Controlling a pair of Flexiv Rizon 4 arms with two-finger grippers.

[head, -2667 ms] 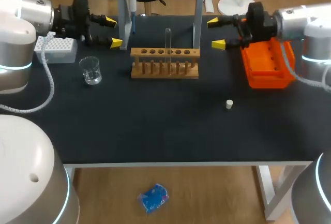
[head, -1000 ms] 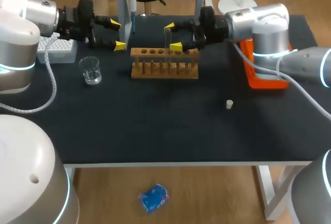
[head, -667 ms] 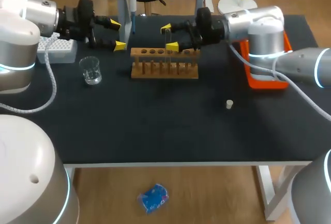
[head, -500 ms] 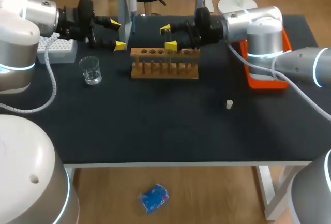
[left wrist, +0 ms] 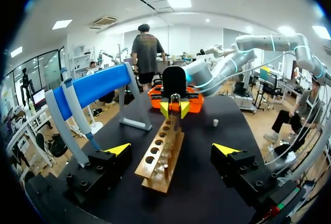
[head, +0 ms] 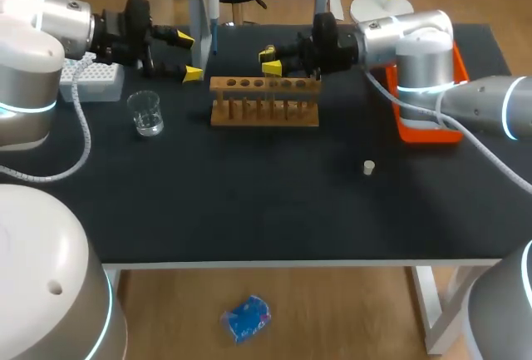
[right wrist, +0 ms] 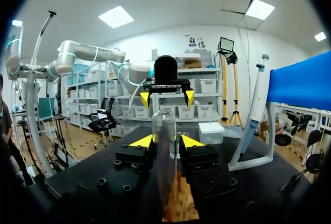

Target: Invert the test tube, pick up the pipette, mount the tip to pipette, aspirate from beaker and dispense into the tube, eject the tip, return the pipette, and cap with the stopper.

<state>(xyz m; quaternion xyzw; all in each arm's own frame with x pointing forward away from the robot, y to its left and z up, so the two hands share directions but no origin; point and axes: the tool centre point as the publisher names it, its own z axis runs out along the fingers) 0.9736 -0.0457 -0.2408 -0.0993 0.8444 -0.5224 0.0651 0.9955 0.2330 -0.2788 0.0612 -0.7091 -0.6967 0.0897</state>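
Pinching clear round test tube (right wrist: 164,131), upright in wooden rack (head: 264,102), with right gripper (head: 270,59). Holding left gripper (head: 186,55) splayed at rack's ten o'clock.

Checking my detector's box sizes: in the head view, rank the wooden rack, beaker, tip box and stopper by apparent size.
1. wooden rack
2. tip box, partly hidden
3. beaker, close behind
4. stopper

Head camera is looking down on the table (head: 249,202) from above and behind. Both wrist cameras are facing each other along the wooden rack (head: 264,102), sharing it close-up.
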